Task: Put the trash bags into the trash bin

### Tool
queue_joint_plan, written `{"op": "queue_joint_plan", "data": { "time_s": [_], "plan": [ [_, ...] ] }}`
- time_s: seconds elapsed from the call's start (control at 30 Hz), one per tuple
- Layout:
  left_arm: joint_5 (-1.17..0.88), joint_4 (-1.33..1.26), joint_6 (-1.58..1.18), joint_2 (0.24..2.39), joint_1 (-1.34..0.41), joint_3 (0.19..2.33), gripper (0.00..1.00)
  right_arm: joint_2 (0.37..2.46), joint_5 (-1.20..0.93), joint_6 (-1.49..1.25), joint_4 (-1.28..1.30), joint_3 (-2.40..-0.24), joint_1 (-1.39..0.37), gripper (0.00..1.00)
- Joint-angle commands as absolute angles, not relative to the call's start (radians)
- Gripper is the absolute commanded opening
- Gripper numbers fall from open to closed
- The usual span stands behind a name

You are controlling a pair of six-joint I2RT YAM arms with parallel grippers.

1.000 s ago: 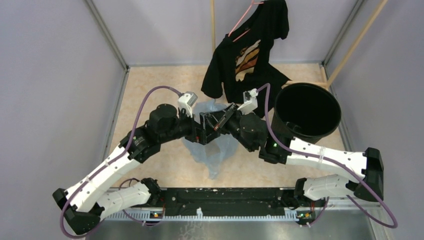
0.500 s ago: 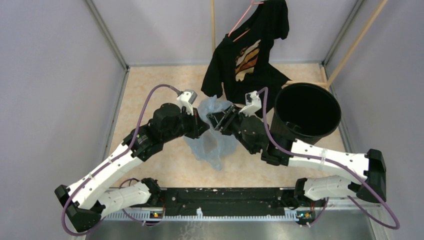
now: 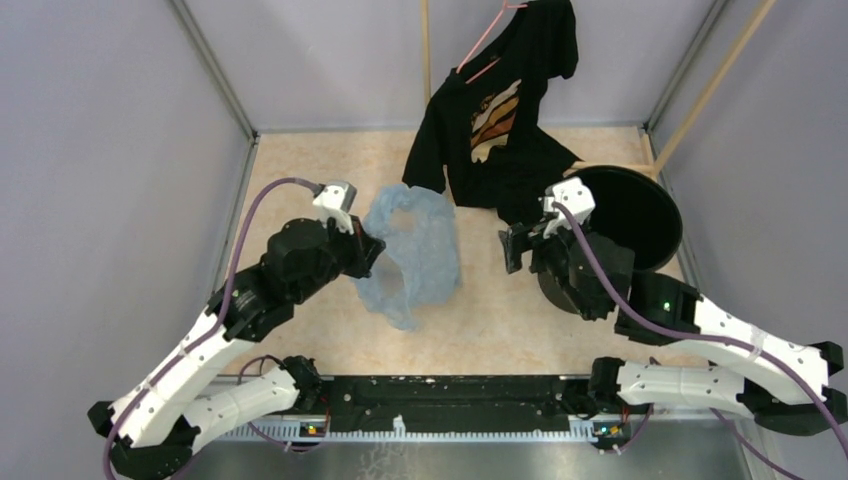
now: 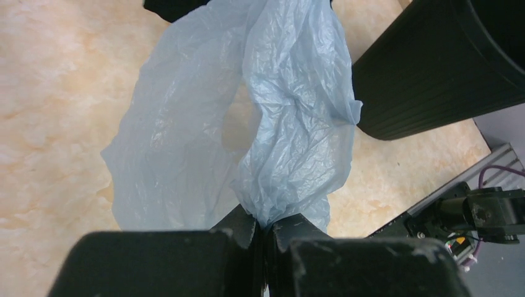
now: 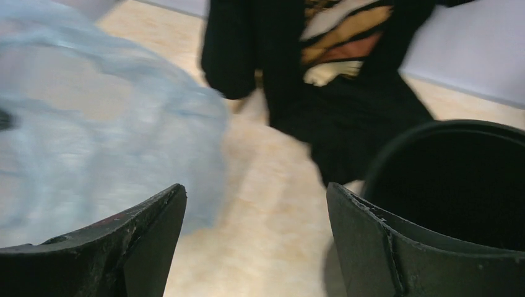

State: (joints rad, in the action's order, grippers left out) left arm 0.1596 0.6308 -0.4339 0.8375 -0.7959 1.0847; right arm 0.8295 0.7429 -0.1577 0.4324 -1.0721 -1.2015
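The pale blue, crinkly trash bag (image 3: pixel 412 252) hangs with its mouth spread wide over the beige table, left of centre. My left gripper (image 3: pixel 368 250) is shut on the bag's left edge; in the left wrist view a fold of the trash bag (image 4: pixel 291 124) is pinched between the jaws of the left gripper (image 4: pixel 266 228). The round black trash bin (image 3: pixel 625 215) stands at the right. My right gripper (image 3: pixel 508 248) is open and empty, apart from the bag, between it and the bin. The right wrist view shows the right gripper (image 5: pixel 255 201), the blurred trash bag (image 5: pixel 93 142) and the trash bin (image 5: pixel 452 179).
A black T-shirt with an orange print (image 3: pixel 497 115) hangs on a pink hanger at the back, its hem reaching the table beside the bin. Grey walls enclose the table on the left, back and right. A wooden pole (image 3: pixel 712 85) leans at the right.
My right gripper let go of the bag, opened and pulled back right toward the bin. My left gripper shut on the bag and drew it left, spreading its mouth.
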Motion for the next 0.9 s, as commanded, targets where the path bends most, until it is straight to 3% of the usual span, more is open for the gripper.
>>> {"op": "queue_joint_plan", "data": {
  "time_s": [0.0, 0.13, 0.3, 0.7, 0.87],
  "plan": [
    [0.254, 0.695, -0.431, 0.758, -0.798, 1.105, 0.00, 0.872, 1.009, -0.094, 0.734, -1.179, -1.204, 0.84],
    [0.300, 0.710, -0.466, 0.699, -0.796, 1.091, 0.00, 0.916, 1.051, -0.157, 0.780, -1.190, -1.137, 0.85],
    [0.278, 0.717, -0.476, 0.676, -0.797, 1.099, 0.00, 0.956, 0.693, -0.188, 0.794, -1.189, -0.863, 0.85],
    [0.257, 0.727, -0.502, 0.671, -0.797, 1.089, 0.00, 0.942, 0.613, -0.214, 0.787, -1.137, -0.861, 0.84],
    [0.248, 0.728, -0.495, 0.681, -0.796, 1.098, 0.00, 0.929, 0.595, -0.209, 0.774, -1.118, -0.861, 0.76]
  ]
}}
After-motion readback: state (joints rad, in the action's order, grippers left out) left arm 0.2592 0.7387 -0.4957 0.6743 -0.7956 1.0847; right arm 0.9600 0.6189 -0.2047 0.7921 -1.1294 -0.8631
